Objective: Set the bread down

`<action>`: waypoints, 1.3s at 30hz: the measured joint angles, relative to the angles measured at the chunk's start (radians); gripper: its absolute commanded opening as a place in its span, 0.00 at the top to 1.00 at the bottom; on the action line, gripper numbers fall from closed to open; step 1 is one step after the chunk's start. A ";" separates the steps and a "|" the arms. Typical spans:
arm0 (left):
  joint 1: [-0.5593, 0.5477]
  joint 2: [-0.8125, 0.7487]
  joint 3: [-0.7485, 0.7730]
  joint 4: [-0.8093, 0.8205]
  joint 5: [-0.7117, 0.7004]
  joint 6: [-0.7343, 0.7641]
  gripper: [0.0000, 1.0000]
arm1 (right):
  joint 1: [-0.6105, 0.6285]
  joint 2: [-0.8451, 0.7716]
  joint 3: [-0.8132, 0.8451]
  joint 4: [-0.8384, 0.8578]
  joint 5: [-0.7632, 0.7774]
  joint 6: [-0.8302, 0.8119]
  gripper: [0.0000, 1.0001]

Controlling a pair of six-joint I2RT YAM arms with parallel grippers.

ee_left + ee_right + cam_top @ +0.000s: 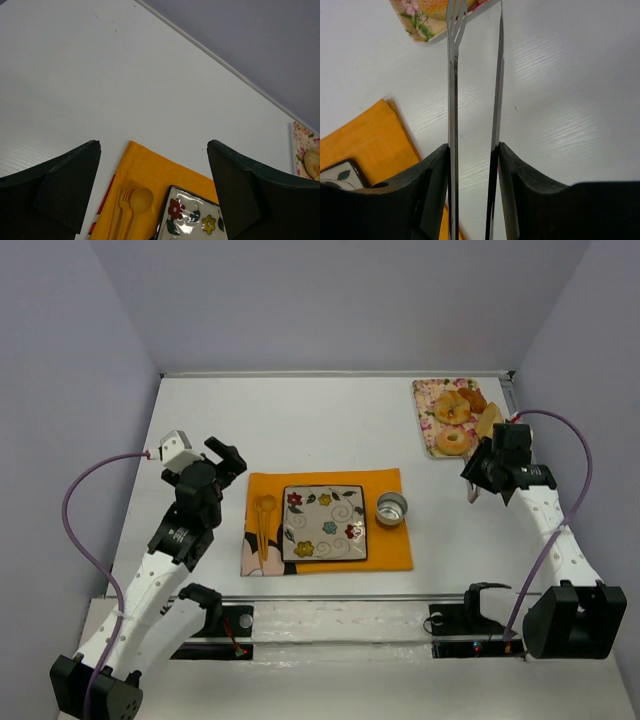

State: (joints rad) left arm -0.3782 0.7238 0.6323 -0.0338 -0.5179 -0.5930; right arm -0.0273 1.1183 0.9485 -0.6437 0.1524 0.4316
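The bench (300, 420) is white, and an orange placemat (390, 545) lies at the middle of the top view. On the mat sits 1 square plate (323, 523) painted with flowers, with nothing on it. A wooden spoon and fork (263, 520) lie side by side on the mat just left of the plate, and a small metal cup (391, 508) stands on the mat just right of it.

The bread (453, 441) is in the upper right of the top view, on a floral tray (424, 405) well apart from the plate. There, 2 ring-shaped pieces lie with a darker piece and a pale slice beside them; none of it has left the tray.

The right tool (472, 150) is just below the tray in the top view, off the right edge of the mat. Its fingers are pressed in on a pair of metal tongs (452, 100), pinching them from both sides. In the right wrist view the 2 thin blades run up the frame with a narrow gap between them. The left blade ends in tines near the tray's corner at the top, where a golden crust shows.

The left tool (225, 458) is at the left of the mat with its fingers spread wide and nothing between them. Its wrist view shows the mat's corner, the spoon and fork, and part of the plate below.
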 measured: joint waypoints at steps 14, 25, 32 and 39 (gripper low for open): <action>0.000 0.000 0.000 0.000 0.006 0.000 0.01 | -0.032 0.107 0.000 0.082 -0.079 0.007 0.50; 0.000 0.000 0.000 0.000 0.006 0.000 0.01 | -0.092 0.098 -0.001 0.174 -0.134 0.032 0.46; 0.000 0.000 0.000 0.000 0.006 0.000 0.01 | -0.124 0.143 -0.015 0.244 -0.212 0.048 0.46; 0.000 0.000 0.000 0.000 0.006 0.000 0.01 | -0.146 0.195 -0.027 0.295 -0.274 0.063 0.46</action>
State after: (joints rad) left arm -0.3782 0.7242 0.6323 -0.0334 -0.5117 -0.5930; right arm -0.1734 1.3132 0.9218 -0.3489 -0.1219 0.4942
